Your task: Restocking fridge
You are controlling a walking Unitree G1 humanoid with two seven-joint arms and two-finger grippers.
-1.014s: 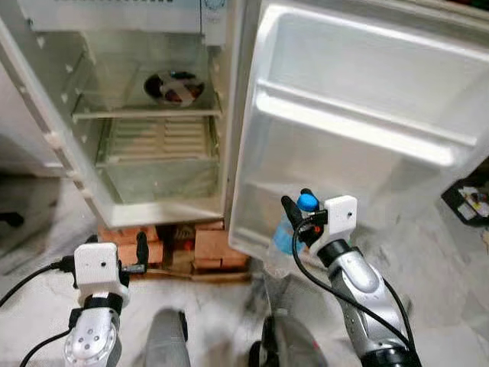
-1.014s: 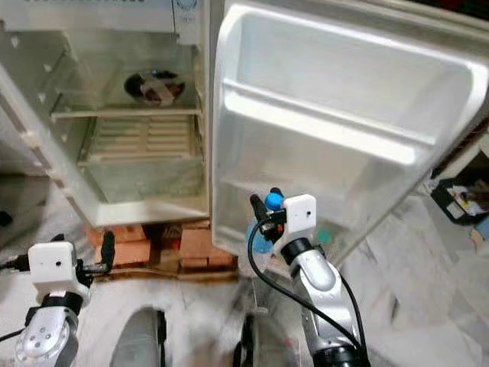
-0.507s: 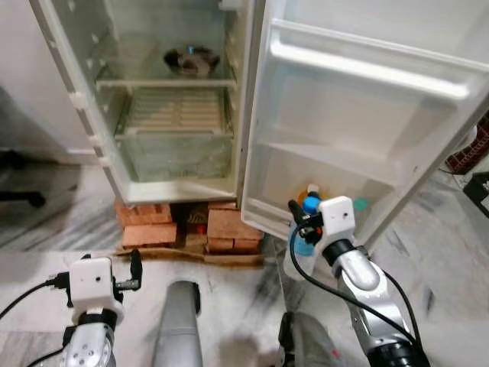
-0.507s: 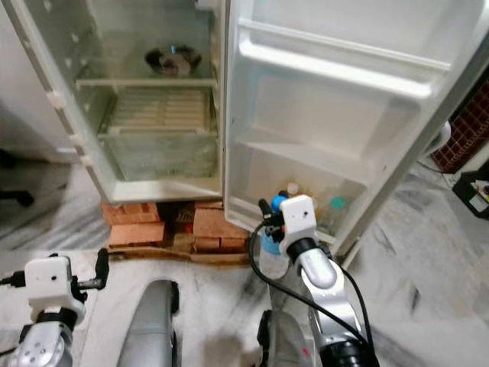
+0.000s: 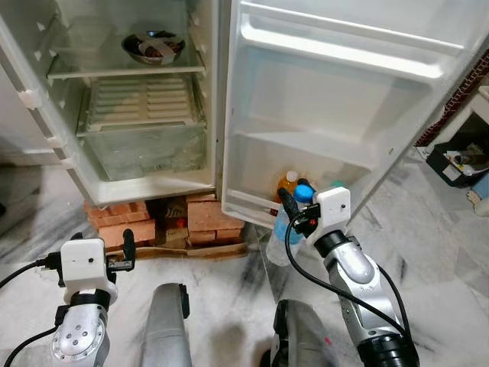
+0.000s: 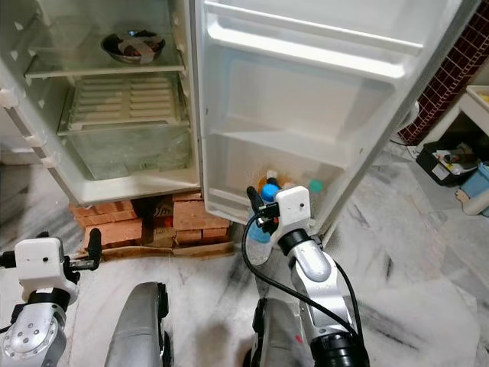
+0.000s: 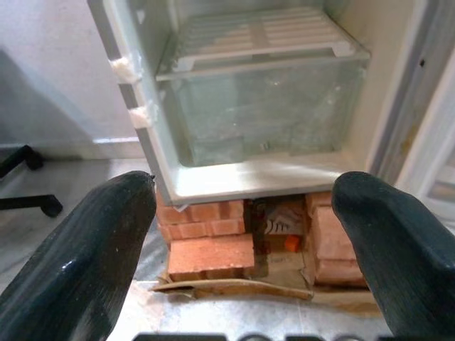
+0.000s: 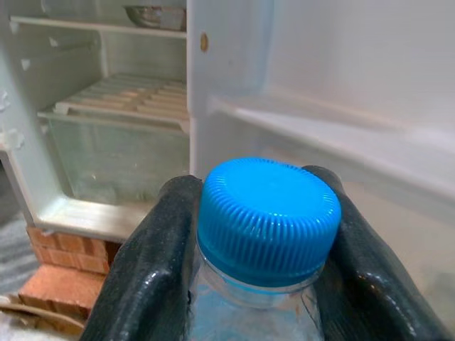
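The right claw (image 5: 293,205) is clamping a clear water bottle (image 5: 281,233) by the neck, its two black fingers (image 8: 153,249) pressing either side just under the blue cap (image 8: 268,214). It is holding the bottle upright just in front of the lowest shelf of the open fridge door (image 5: 344,115). The left claw (image 7: 242,234) is hanging low near the floor, its fingers spread wide apart with nothing between them, facing the foot of the fridge (image 5: 137,115). Inside that bottom door shelf an orange bottle (image 5: 288,182) and a teal cap (image 6: 315,186) are standing just behind the held bottle. Beneath the fridge, bricks (image 5: 122,222) are propping it up. Further in, a clear crisper drawer (image 7: 266,114) is sitting under a slatted shelf, and above that a bowl (image 5: 153,46) is resting on a shelf.
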